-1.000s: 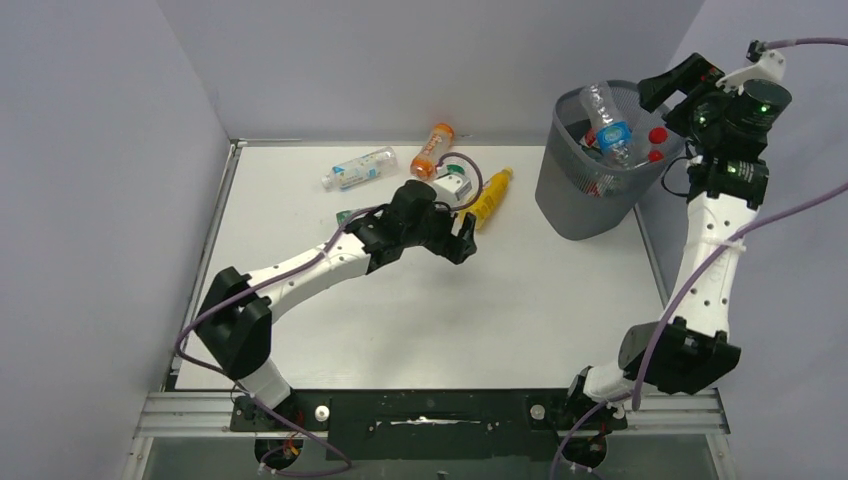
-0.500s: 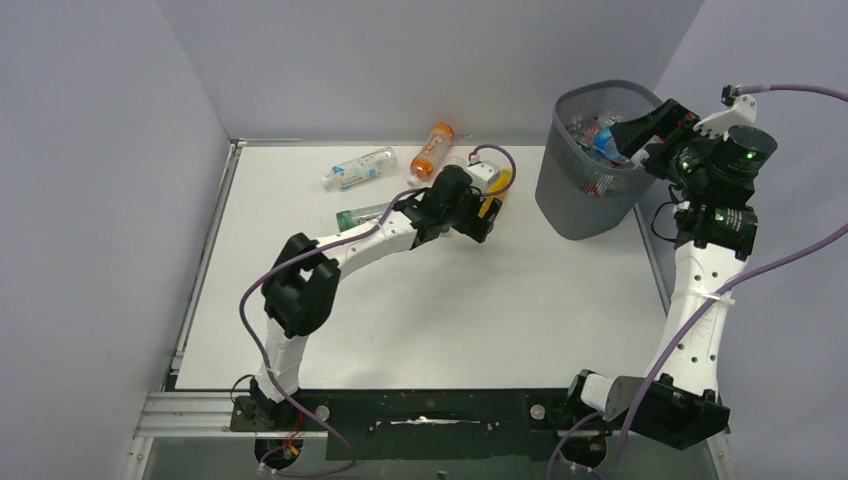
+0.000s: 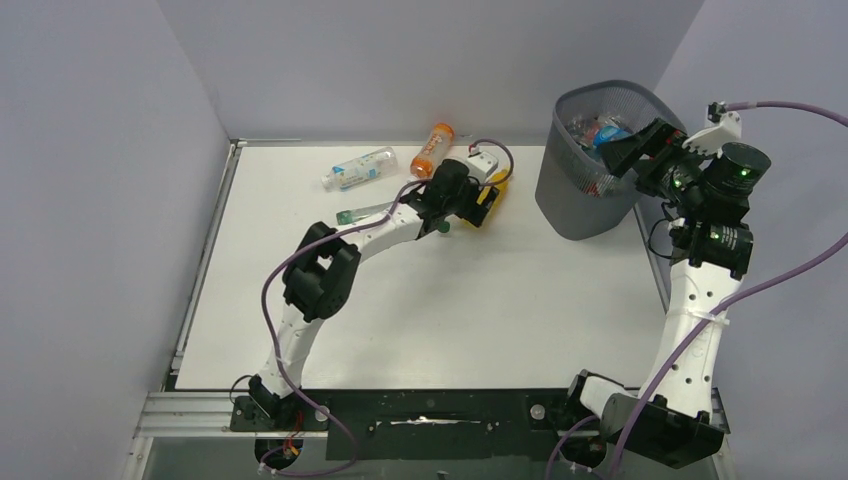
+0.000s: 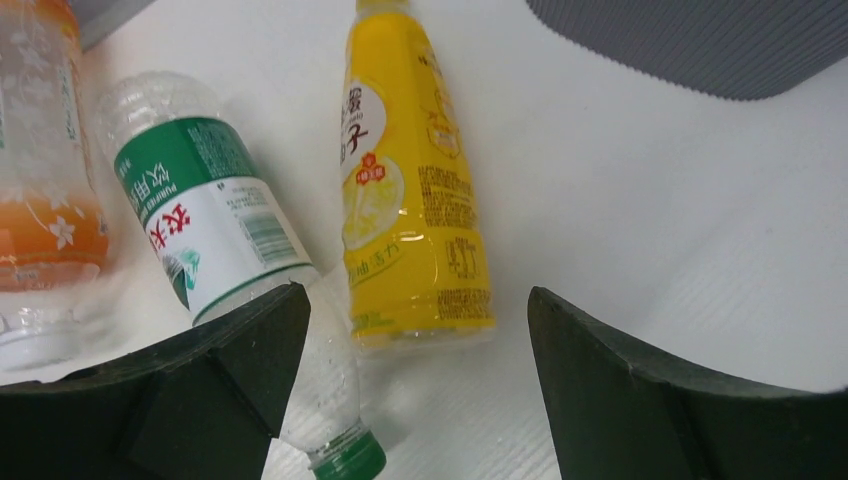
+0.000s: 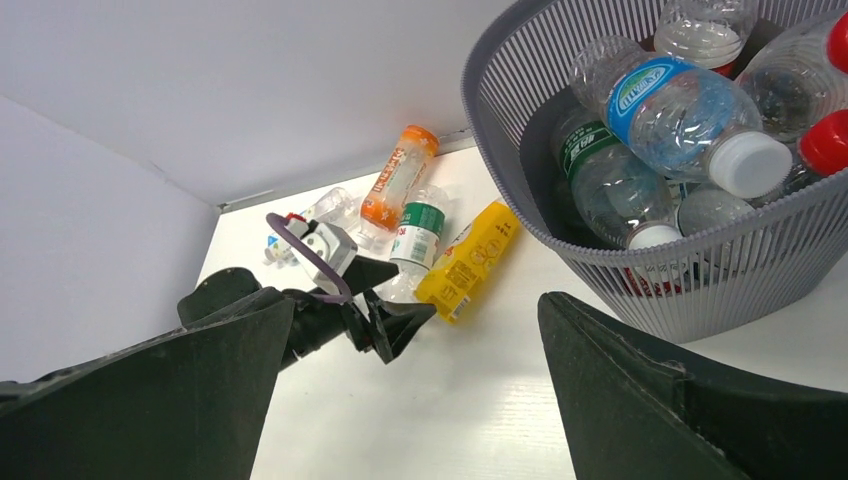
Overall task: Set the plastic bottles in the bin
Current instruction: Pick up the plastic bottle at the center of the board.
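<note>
A yellow bottle lies on the white table, its base just ahead of my open left gripper. A clear green-label bottle lies by the left finger, green cap toward me. To the left lies an orange bottle. From above, my left gripper is at the yellow bottle. The grey mesh bin holds several bottles, a blue-label one on top. My right gripper hangs open and empty at the bin's right rim.
A clear bottle with a blue label lies at the back left, near the orange bottle. Another clear bottle with a green cap lies partly under my left arm. Grey walls close in the back and both sides.
My left arm has stretched forward, bringing its open gripper up to the yellow bottle. My right gripper has come down to the bin's right rim, and the blue-label bottle has sunk into the bin.
</note>
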You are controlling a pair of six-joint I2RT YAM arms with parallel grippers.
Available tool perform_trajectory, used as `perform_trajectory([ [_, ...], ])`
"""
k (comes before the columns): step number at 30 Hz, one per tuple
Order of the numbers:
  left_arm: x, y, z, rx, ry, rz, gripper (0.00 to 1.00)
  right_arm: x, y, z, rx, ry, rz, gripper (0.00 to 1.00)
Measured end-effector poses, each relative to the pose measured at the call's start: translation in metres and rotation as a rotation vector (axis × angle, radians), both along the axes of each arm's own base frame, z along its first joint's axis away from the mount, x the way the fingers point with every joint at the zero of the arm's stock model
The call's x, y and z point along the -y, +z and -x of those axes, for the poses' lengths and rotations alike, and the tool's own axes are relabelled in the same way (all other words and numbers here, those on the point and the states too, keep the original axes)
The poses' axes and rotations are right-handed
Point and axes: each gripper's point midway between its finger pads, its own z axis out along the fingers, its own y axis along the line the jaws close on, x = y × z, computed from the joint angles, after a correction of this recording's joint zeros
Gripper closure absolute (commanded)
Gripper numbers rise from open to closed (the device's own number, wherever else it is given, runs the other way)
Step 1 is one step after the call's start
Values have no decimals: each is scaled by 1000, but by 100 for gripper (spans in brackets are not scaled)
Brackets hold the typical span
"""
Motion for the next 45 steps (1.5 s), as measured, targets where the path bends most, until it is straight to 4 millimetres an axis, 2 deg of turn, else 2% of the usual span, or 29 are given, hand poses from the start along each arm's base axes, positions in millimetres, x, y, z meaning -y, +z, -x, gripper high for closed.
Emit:
perform_trajectory([
  [3,7,9,-6,37,-15,24,19,-1,-2,1,-5,8,0,0],
  [7,19,8,-13,52,-35,38,19,-3,-3,1,-8,18,0,0],
  [15,29,-34,-20,8,-50,-6,19,-5,-10,0,-23,32,-10,0],
  [24,36,-48,-17,-14,-61,-27,20,-6,-19,-1,-42,38,-19,0],
  [28,40,-49,-12,-18,-67,-28,30,-7,-24,-2,-49,45,-23,0],
  [33,43,-51,-8,-29,-65,-26,55,-7,-37,-2,-79,47,-36,0],
  [34,44,-50,-8,-30,-65,-25,57,-7,-39,-2,-83,47,-38,0],
  [40,41,-52,-3,-54,-48,-9,61,-7,-41,-2,-87,48,-39,0],
  [45,20,-50,20,-107,-27,-19,61,-9,-44,-2,-93,58,-45,0],
])
